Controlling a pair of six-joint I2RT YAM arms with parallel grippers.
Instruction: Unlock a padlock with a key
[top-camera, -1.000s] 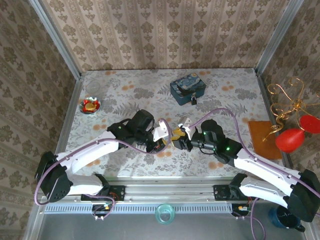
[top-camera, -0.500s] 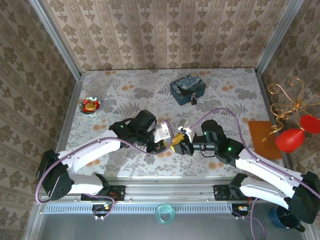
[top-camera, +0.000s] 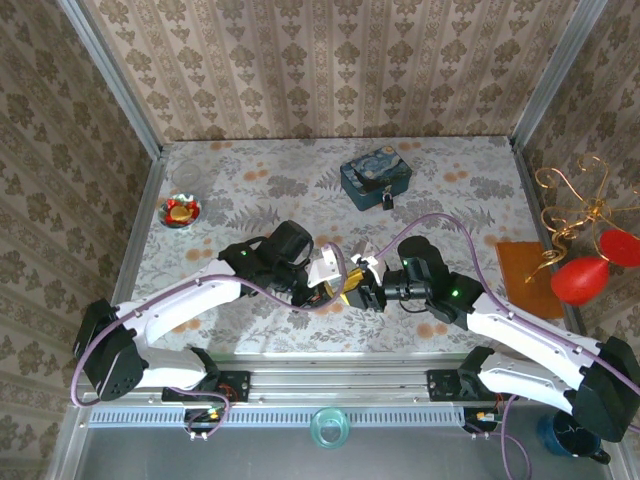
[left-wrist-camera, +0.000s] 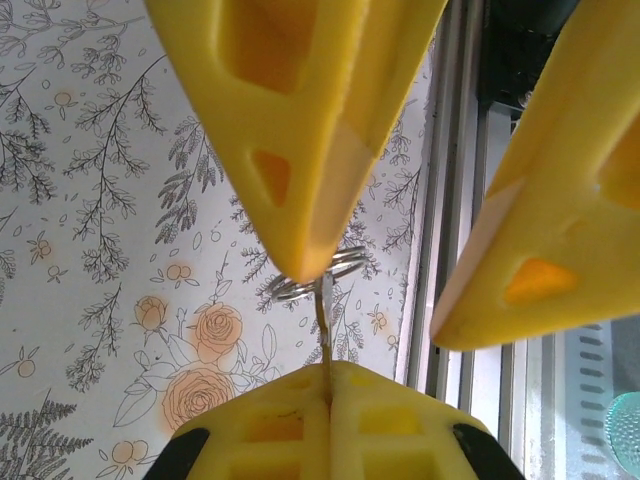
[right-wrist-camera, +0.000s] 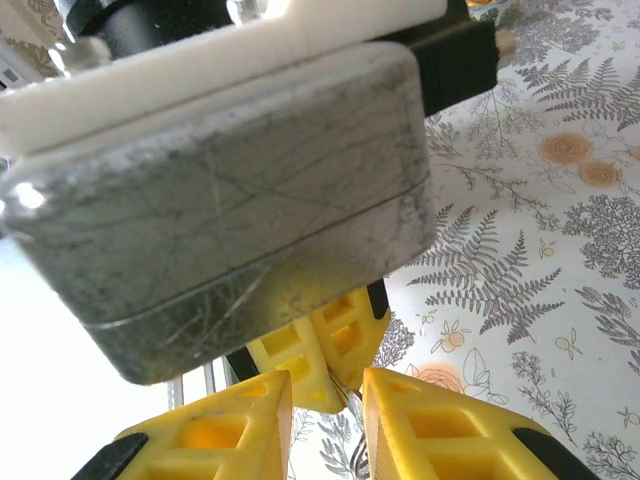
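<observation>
Two robot arms meet tip to tip over the near middle of a floral desk (top-camera: 470, 200). The left end effector (left-wrist-camera: 328, 378) is closed tight on the key (left-wrist-camera: 323, 320). It pinches the lower part of the thin shaft, and the rest stands out beyond the fingertips. The key's long axis runs straight out from the left fingers toward the right arm. Seen from above, that is roughly left to right across the desk. A small wire ring (left-wrist-camera: 340, 262) sits at the key's free end.

The right end effector (right-wrist-camera: 325, 392) faces it with its fingers parted, holding nothing. In the left wrist view, one right finger (left-wrist-camera: 300, 130) has its tip at the ring, either touching it or just beside it; I cannot tell which. The other finger (left-wrist-camera: 540, 250) stands apart to the right. So the key's free end lies inside the right end effector's gap, but off centre, against one finger. A handover looks to be the step in hand. Closing on the ring end would likely need the gap centred first, or the key may twist.

The padlock (top-camera: 386, 202) sits at the near edge of a blue tin (top-camera: 372, 172). It is farther back on the desk and slightly right of both end effectors, well apart from the key. The right arm is slightly the nearer one.
</observation>
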